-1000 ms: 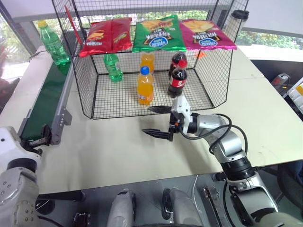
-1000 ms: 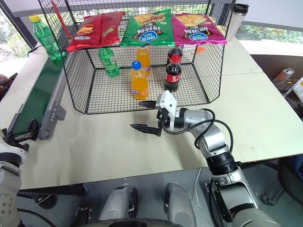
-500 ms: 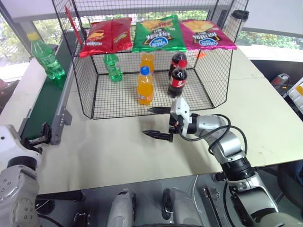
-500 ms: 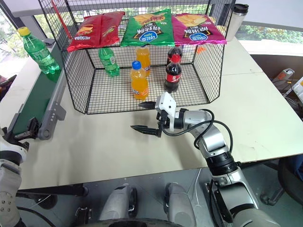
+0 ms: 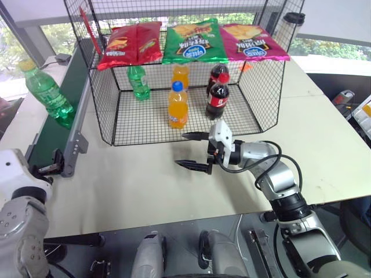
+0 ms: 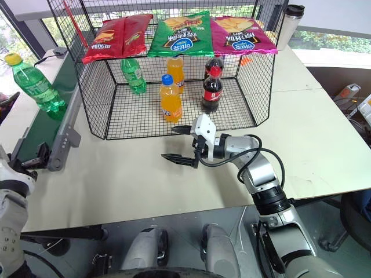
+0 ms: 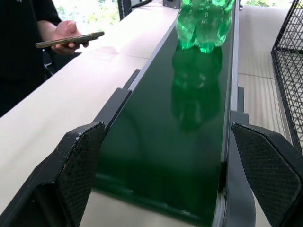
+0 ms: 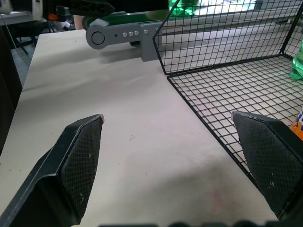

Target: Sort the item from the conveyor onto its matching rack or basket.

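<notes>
Robotics test lab staged as a mock shop-sorting station. Pale worktable (image 5: 145, 185) carries a short conveyor (image 5: 55, 130) with grey side frame and a black wire-mesh cage (image 5: 110, 116). Chip bags (image 5: 194, 40) lie on the cage's slanted top; soda bottles (image 5: 178, 104) stand on its grid floor. Large windows behind, greenery outside. A person's hand (image 7: 66, 35) holding a phone stands beside the table, apparently observing.

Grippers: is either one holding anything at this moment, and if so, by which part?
Nothing is held. The left gripper is open at the conveyor end, short of the bottle. The right gripper is open over the table.
</notes>
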Tool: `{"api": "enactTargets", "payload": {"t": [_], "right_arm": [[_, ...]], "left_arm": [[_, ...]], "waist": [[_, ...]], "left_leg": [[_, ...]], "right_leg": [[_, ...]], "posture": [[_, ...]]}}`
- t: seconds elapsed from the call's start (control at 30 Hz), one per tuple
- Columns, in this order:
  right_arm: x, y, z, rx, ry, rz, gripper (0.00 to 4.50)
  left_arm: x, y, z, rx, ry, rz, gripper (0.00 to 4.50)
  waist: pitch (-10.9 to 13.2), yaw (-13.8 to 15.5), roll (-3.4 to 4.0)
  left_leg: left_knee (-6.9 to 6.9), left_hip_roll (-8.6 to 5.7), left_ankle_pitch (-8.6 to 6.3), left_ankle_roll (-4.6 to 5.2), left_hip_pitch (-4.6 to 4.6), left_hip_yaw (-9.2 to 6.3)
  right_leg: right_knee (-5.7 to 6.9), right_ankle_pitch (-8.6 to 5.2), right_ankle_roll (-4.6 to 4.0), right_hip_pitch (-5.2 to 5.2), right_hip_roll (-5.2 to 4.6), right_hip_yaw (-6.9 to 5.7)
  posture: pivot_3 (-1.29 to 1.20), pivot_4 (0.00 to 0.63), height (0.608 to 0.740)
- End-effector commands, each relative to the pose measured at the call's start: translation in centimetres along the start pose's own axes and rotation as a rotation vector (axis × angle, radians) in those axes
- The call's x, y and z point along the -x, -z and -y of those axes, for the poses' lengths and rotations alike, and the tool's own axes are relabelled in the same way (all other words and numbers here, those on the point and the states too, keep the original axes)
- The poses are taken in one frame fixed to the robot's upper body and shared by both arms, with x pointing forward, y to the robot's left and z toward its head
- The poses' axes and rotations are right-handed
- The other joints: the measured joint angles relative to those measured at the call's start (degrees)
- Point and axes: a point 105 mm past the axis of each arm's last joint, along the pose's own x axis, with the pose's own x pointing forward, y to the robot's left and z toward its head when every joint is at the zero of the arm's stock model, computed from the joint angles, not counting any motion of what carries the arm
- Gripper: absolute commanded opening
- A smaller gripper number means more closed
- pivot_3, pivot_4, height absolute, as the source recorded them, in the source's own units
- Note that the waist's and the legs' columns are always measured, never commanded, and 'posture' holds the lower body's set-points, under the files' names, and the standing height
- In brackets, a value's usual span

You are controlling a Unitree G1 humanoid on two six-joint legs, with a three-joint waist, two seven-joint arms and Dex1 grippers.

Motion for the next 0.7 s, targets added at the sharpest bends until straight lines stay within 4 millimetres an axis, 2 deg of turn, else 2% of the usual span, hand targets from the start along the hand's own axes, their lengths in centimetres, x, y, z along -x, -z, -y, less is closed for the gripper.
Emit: {"api": "enactTargets", "payload": {"t": [0.03,0.43,0.7], "right_arm": [[0.0,-0.7,-0.1,0.026,-0.004,0.023,4.5],[0.0,-0.7,0.0,0.025,0.004,0.023,4.5],[0.1,-0.8,-0.1,0.023,0.007,0.018,4.5]], "left_arm": [[-0.3,-1.4,0.1,-0.026,-0.006,0.063,4.48],[-2.5,-2.8,0.5,-0.011,-0.019,0.113,4.48],[-3.1,-3.1,0.6,-0.015,-0.013,0.123,4.48]], "waist": [[0.0,0.0,0.0],[0.0,0.0,0.0],[0.0,0.0,0.0]], "left_leg": [[0.0,0.0,0.0,0.0,0.0,0.0],[-0.01,0.0,0.0,0.0,-0.01,0.01],[0.0,0.0,0.0,0.0,0.0,0.02]], "right_leg": [[0.0,0.03,0.06,0.0,0.0,0.0],[0.0,0.05,0.08,-0.01,0.0,0.0],[0.0,0.05,0.08,0.0,0.0,0.0]], "posture": [[0.0,0.15,0.74],[0.0,0.15,0.74],[0.0,0.15,0.74]]}}
